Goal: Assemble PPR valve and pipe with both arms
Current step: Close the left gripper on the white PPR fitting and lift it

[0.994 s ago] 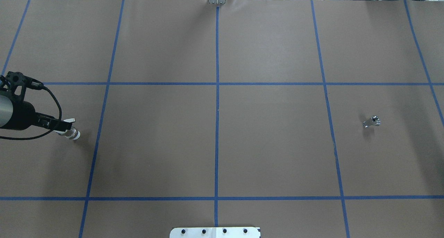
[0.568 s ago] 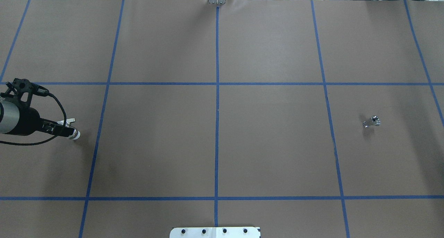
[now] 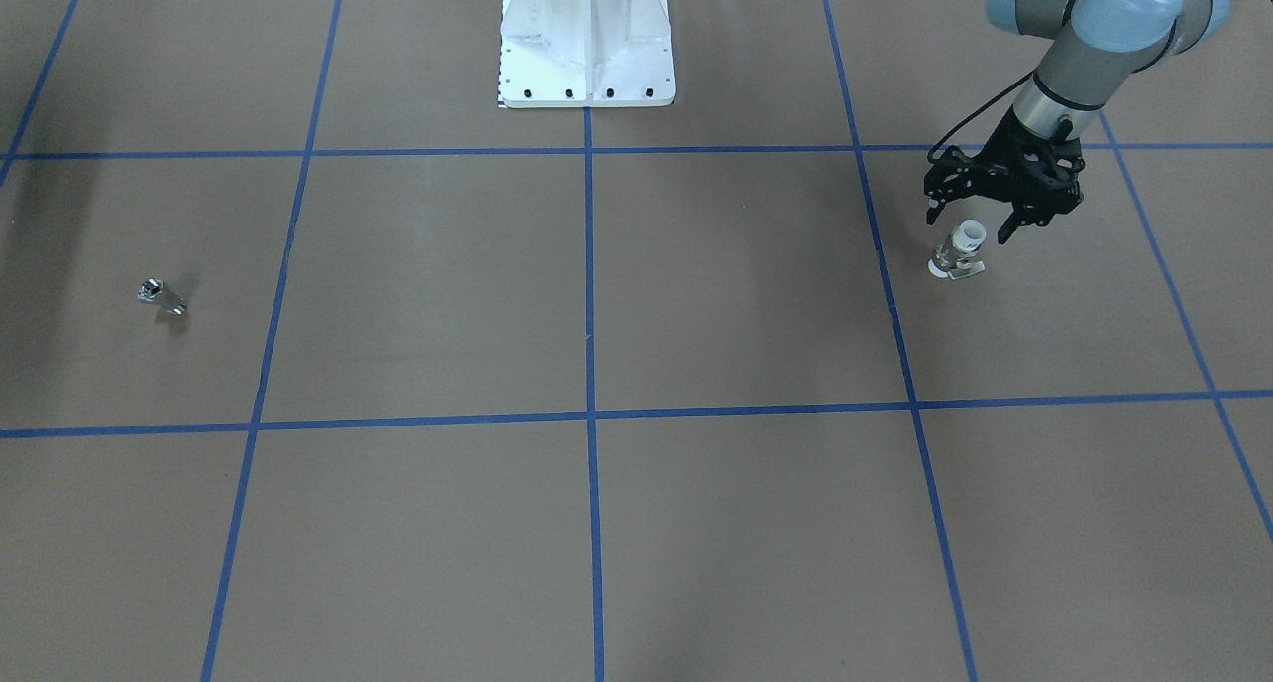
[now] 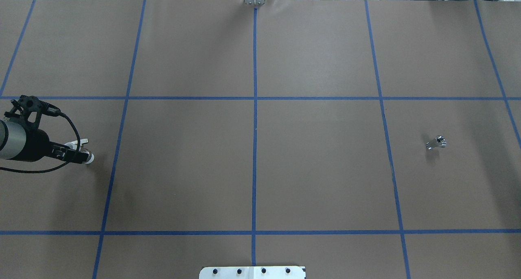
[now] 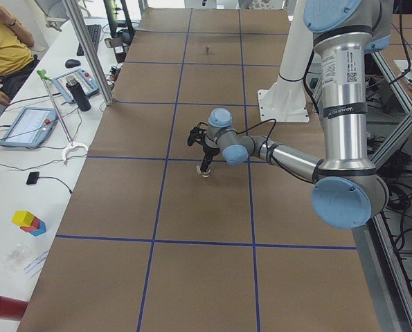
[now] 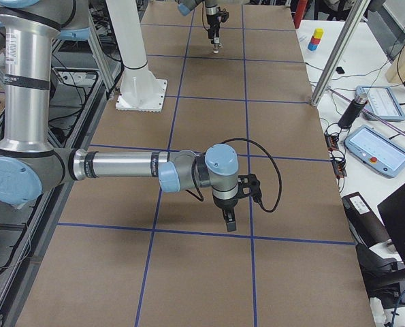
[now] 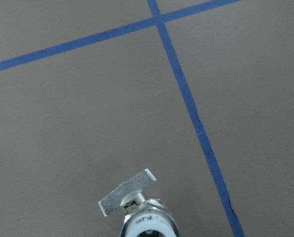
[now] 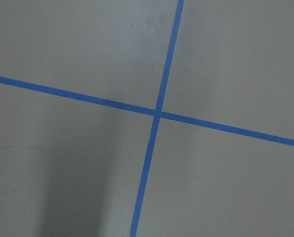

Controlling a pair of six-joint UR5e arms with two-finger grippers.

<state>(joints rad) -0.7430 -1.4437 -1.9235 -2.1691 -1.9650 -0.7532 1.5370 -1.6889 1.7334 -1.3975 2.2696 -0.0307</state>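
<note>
**Over left end of surface: squaring up on the valve**

Found left end effector spread open astride PPR valve, standing on end on surface; gripping nothing yet. Spotted pipe standing well apart, toward right end. Right end effector empty; cannot tell whether open or closed. Judged best: centre on metal middle, keep clear of grey tab, close gently, avoid tipping.

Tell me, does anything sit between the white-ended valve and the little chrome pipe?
No objects. In the overhead view, only bare brown table paper crossed by blue tape lines separates the PPR valve from the pipe.
</note>
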